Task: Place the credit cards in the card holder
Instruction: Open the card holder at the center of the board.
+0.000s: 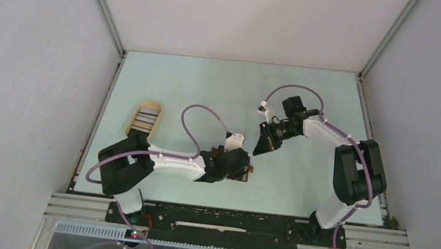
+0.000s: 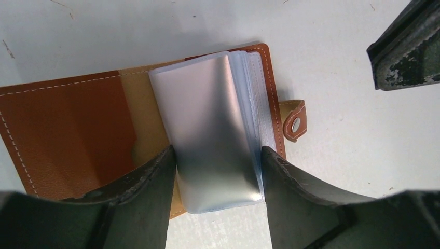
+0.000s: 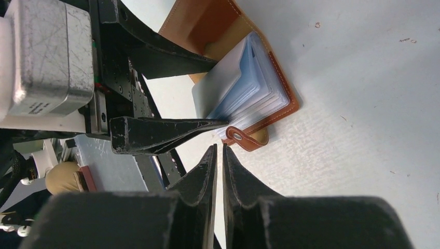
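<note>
Far left on the counter [image 1: 209, 86], the credit cards [image 1: 147, 117] lie in a tan oval tray [image 1: 130, 126], well apart from the work. Only the top view shows them, and they are too small there for me to count. They look thin, stiff and slick, so I would lift one by a short edge rather than pinch it flat.

Toward the middle, the card holder [image 2: 67, 129] lies open on the counter, brown leather spread and its clear plastic sleeves [image 2: 207, 114] fanned upward. My left gripper [image 2: 217, 153] straddles that sleeve block with a finger against each side. The top sleeve bows, so I judge it lightly squeezed. The sleeves are soft and slippery, and the holder looks light enough to skid.

The left wrist view shows the bowed sleeve and the snap tab [image 2: 294, 122], while the right wrist view shows the pages splayed edge-on.

To the right, my right gripper [image 3: 218, 150] hovers just beside the tab, fingers nearly together with nothing between them.
</note>
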Controlling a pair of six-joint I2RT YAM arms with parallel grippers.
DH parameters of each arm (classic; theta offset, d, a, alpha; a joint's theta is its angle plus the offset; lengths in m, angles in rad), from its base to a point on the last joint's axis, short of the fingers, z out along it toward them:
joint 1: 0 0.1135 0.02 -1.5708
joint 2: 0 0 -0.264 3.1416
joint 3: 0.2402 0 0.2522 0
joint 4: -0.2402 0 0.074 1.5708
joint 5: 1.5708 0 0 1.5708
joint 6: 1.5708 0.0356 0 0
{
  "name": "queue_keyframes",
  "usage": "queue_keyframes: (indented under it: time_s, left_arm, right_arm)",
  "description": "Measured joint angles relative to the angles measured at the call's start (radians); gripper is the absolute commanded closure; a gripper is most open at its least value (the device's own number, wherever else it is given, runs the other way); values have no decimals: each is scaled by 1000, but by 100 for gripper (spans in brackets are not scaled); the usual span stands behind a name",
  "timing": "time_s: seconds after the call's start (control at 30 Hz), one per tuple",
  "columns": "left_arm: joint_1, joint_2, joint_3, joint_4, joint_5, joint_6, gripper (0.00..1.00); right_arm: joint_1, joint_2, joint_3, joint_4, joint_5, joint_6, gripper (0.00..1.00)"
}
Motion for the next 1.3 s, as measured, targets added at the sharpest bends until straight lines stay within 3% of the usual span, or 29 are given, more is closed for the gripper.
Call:
queue_keyframes:
  time_s: [0.23, 0.47, 1.3]
  left_arm:
    - [14, -31, -57, 76, 24, -8, 62]
    - [31, -56, -115, 171, 65, -17, 57]
    - [70, -65, -192, 361, 186, -34, 53]
  right_arm:
    - [10, 11, 0, -1, -14, 0, 78]
    - [14, 43, 0, -8, -22, -2, 72]
    - [25, 159, 18, -11, -37, 1, 76]
